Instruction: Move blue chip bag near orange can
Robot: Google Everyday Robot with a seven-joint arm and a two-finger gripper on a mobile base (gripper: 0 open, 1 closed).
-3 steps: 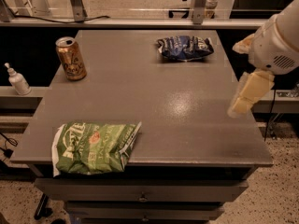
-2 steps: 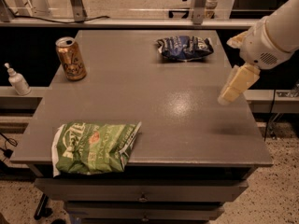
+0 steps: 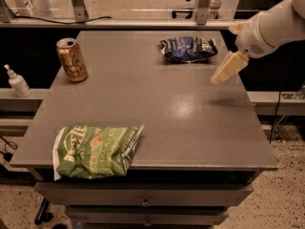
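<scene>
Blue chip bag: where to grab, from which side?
Likely top-down on the crumpled middle of the blue chip bag, closing across its short front-to-back width: it lies flat, long axis left-right. The tool hangs just right of it in view, nearer the camera.

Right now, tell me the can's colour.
Orange-copper can, camera view; gripper hovers near blue chip bag.

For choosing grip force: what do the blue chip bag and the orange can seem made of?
The blue chip bag: probably thin foil, glossy, crumpled. The orange can: likely metal, coppery sheen, silver top. The gripper hangs right of the bag, apart.
</scene>
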